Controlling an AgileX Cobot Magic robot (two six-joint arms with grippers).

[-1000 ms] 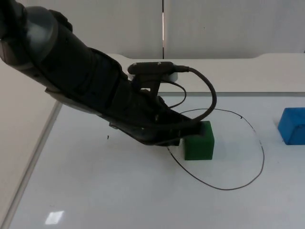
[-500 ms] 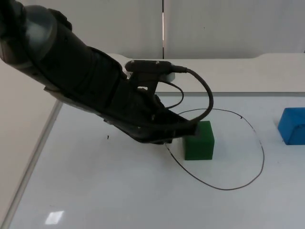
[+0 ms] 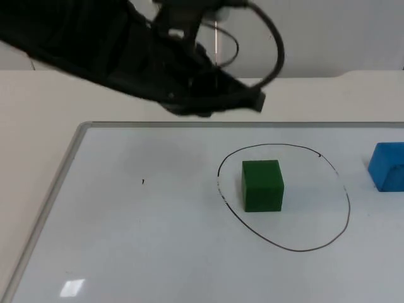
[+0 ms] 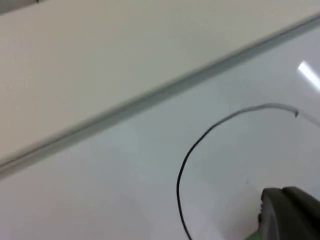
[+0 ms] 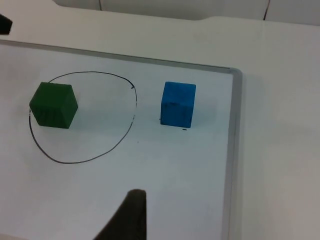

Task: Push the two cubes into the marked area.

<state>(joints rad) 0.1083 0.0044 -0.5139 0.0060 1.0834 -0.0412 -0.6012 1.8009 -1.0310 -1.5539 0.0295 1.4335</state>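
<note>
A green cube rests on the whiteboard inside the hand-drawn black circle, toward its left side. Outside the circle, to its right, a blue cube sits at the picture's edge. My left gripper hangs raised behind the board's far rim, well clear of the green cube. In the left wrist view I see an arc of the circle. The right wrist view takes in the green cube, the blue cube just outside the circle line, and my right gripper held well back from both.
The whiteboard has a raised grey rim on its left and far sides, and its right rim runs close to the blue cube. A small black mark lies on the board left of the circle.
My left arm has lifted up and pulled back from the green cube's left side to above the board's far rim. The green cube stays inside the circle.
</note>
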